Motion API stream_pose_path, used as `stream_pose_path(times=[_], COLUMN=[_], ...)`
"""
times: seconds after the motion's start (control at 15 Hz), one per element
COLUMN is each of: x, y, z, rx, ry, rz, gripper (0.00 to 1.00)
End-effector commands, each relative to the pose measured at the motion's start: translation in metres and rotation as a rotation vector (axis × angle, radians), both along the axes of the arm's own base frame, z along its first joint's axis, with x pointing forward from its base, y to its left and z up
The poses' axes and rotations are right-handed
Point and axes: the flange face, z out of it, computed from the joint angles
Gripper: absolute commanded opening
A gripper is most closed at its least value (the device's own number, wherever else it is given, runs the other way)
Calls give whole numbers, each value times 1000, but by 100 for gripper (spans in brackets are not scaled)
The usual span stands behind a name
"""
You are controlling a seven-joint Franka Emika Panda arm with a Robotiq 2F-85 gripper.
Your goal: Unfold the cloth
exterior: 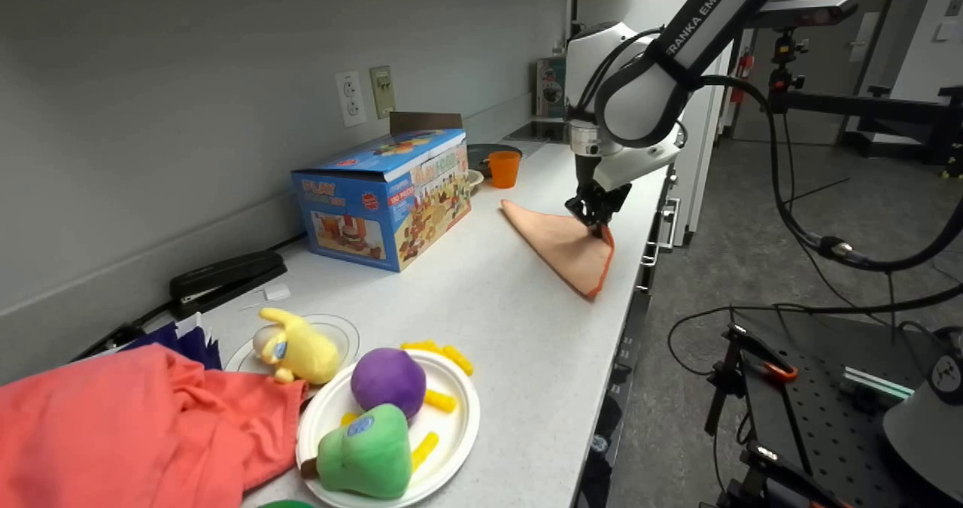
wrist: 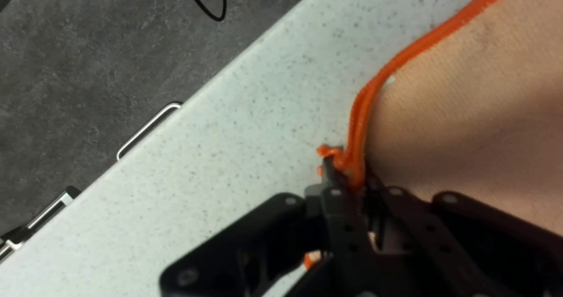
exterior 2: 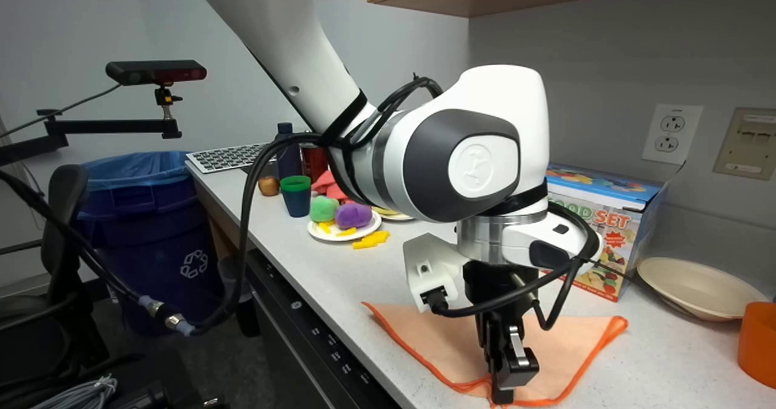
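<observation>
While its fingers (wrist: 338, 209) nearly meet, the hand (wrist: 354, 181) pinches the cloth's (exterior: 557, 243) orange edge (wrist: 362, 112).

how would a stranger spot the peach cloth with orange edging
Along the long, pale, speckled countertop, find the black two-fingered gripper. It pinches the roughly triangular peach cloth, whose orange edging sets it apart from the rumpled coral-red cloth.

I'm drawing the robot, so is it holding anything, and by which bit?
Yes, the hand is pinching the peach cloth by its orange edge. How many layers it has caught, I can't tell.
</observation>
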Motion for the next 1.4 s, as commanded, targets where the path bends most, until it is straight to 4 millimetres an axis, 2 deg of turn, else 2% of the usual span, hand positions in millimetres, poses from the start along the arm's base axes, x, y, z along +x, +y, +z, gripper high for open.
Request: stream_pose_path(times=[0.0,0.07,0.13,0.2,0.27,0.33,0.4,0.47,0.53,0.6,0.67,0.73,0.8,0.87,0.93,1.2,1.27,1.33], x=[-5,-5,-6,-6,-6,-7,-7,-7,-8,-8,-8,-8,-8,-8,-8,-10,-11,-12], y=[4,6,7,8,9,10,11,12,13,14,15,16,17,18,19,18,18,18], z=[3,3,3,4,5,5,7,7,9,9,9,10,11,11,12,15,15,15], rx=[-49,-58,-71,-82,-91,-105,-115,-117,-121,-126,-129,-135,-134,-135,-138,-142,-143,-139], ry=[25,43,51,56,63,68,69,70,69,65,66,68,68,66,65,60,54,56], rz=[64,92,111,128,146,163,173,183,195,200,207,214,218,220,226,230,230,235], gripper=[0,0,12,30,37,10,9,47,44,45,11,9,53,50,51,80,42,43])
